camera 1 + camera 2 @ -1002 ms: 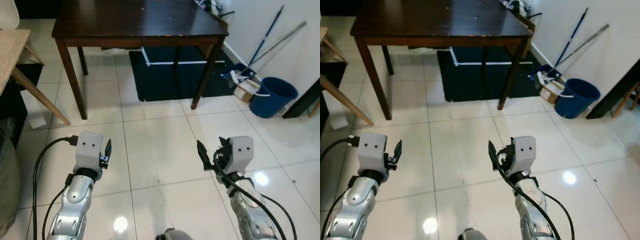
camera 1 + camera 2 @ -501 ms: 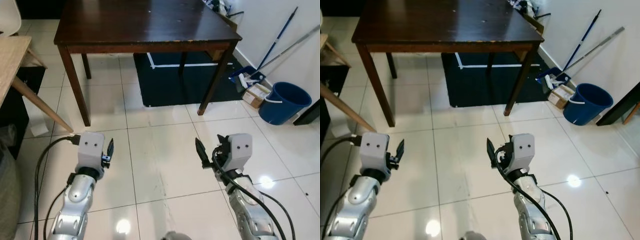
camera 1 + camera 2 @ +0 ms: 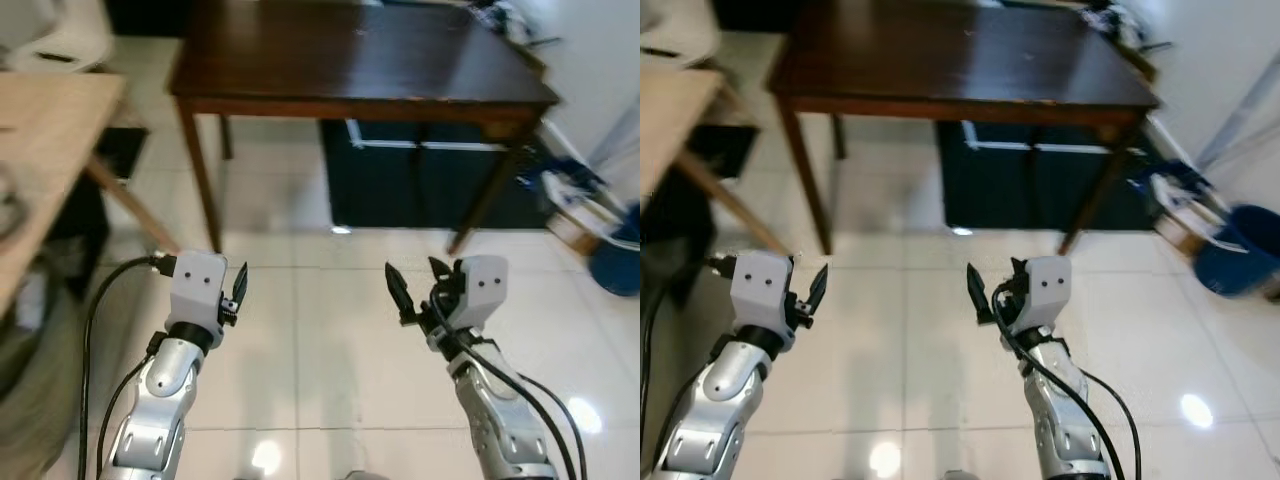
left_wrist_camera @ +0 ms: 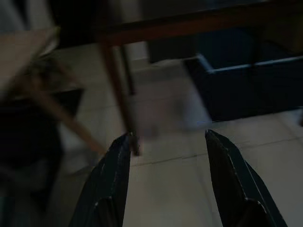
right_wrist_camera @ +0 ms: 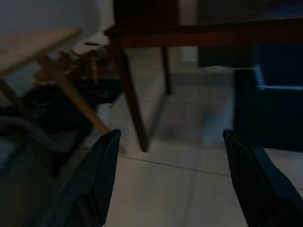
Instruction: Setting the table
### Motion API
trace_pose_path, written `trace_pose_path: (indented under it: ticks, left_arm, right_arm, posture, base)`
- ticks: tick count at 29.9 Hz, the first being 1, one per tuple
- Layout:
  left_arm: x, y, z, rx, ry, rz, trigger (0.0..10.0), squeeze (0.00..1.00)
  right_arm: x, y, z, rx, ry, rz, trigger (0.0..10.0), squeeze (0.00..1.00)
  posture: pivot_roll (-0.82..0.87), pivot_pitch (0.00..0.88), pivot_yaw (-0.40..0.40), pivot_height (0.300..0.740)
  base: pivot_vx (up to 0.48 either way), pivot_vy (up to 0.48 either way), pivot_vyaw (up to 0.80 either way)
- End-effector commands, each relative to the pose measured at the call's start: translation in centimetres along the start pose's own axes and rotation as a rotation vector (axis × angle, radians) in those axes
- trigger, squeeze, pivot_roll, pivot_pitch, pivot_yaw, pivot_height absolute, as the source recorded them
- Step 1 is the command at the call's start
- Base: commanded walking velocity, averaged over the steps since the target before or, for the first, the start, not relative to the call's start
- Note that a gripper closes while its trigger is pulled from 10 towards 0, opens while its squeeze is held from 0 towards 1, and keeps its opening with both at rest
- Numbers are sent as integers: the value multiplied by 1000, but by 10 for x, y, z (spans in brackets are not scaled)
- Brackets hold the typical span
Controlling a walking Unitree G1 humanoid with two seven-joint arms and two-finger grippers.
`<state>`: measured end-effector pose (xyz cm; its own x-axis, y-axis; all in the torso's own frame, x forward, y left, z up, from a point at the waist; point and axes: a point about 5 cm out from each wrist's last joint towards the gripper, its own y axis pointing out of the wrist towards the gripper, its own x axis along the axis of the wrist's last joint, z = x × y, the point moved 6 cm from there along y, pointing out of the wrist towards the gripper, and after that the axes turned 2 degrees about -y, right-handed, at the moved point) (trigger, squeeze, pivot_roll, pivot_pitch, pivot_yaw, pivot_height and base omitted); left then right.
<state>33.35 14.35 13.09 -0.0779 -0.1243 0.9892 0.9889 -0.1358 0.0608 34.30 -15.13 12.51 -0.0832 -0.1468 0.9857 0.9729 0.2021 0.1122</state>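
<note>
A dark brown wooden table [image 3: 360, 50] stands ahead on the white tiled floor, its top bare apart from some small items at its far right corner. A light wooden table [image 3: 45, 120] reaches in from the left. My left gripper [image 3: 238, 285] is held up over the tiles in front of me, open and empty; in the left wrist view its fingers [image 4: 116, 175] frame a dark table leg. My right gripper [image 3: 415, 280] is raised at the same height, also open and empty, and its fingers [image 5: 102, 175] are spread wide in the right wrist view.
A dark blue rug [image 3: 420, 185] lies under the dark table. A blue bucket [image 3: 1237, 262] and cleaning gear [image 3: 1175, 200] sit by the right wall. A slanted leg of the light table [image 3: 130, 205] crosses the floor at left. A white chair [image 3: 60, 25] stands at the back left.
The whole view has swung towards the left and is blurred, so the light table shows more and the bucket has slid to the right edge. Both arms keep their raised pose, fingers open.
</note>
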Motion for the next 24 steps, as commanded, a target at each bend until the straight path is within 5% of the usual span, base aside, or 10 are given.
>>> trace_pose_path:
  ticks: [1, 7, 16, 24]
  left_arm:
    - [-1, -1, -7, -27, 1, 8, 10000, 0]
    - [2, -1, -10, -39, 10, 2, 10000, 0]
    - [6, 2, -11, -32, 16, 11, 10000, 0]
    - [37, 11, 0, 12, 5, -69, 10000, 0]
  right_arm:
    - [0, -4, -10, -37, 28, 3, 10000, 0]
    - [8, 0, -17, -69, 111, -26, 10000, 0]
    - [19, 3, -19, -71, 177, -60, 10000, 165]
    - [20, 4, -17, -61, 183, -60, 10000, 329]
  posture:
    - [-136, 20, -5, 740]
    - [-132, 15, 1, 740]
    - [-128, 9, 0, 740]
    - [-128, 6, 4, 740]
  base:
    - [0, 0, 781]
    - [0, 0, 780]
    - [0, 0, 764]
    - [0, 0, 759]
